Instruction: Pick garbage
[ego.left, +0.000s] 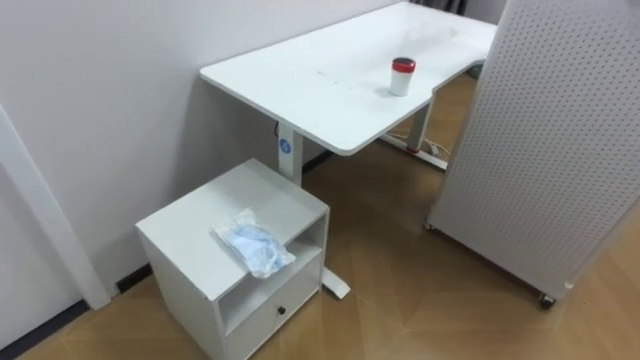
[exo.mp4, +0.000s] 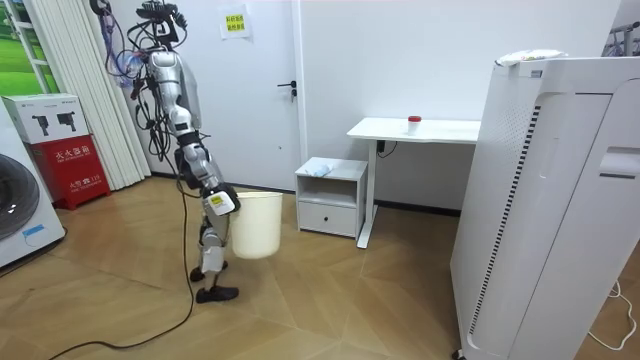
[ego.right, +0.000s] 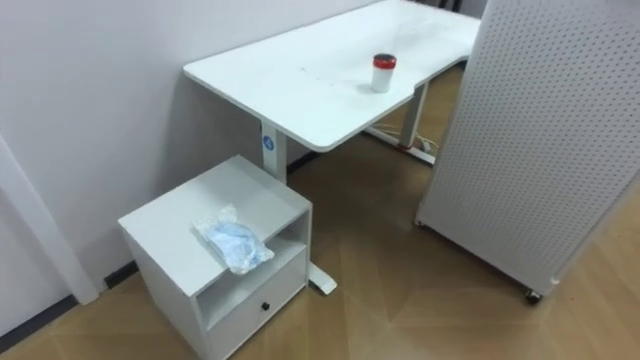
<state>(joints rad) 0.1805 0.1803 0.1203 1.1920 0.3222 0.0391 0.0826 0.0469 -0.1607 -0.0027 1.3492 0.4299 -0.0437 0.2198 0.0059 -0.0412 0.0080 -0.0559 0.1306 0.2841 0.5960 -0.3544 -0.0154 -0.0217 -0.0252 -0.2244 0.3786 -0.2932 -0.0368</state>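
the robot stands on the wood floor, well apart from the small white cabinet (ego.left: 200, 215), and faces it. in the room view its right hand (exo.mp4: 220, 201) is low by its hip, right at the white bin (exo.mp4: 256, 225). the hand is nearly closed, holding the bin by its rim.

the step now, i think, is to get close to the garbage. to do it well, the robot should walk straight up to the front of the cabinet and stop when the top is in easy reach. it should keep the bin level and not bump it on the cabinet. then it should come down on the bag from above, since the bag looks soft and light and could slide away if pushed from the side.

the garbage is a crumpled blue and white plastic bag (ego.left: 254, 247). it lies on top of the cabinet, near the front edge, above the open shelf. it is far ahead of the hand and higher than it.

past the cabinet is a white desk (ego.left: 320, 90) with a red-lidded cup (ego.left: 402, 76) on it.
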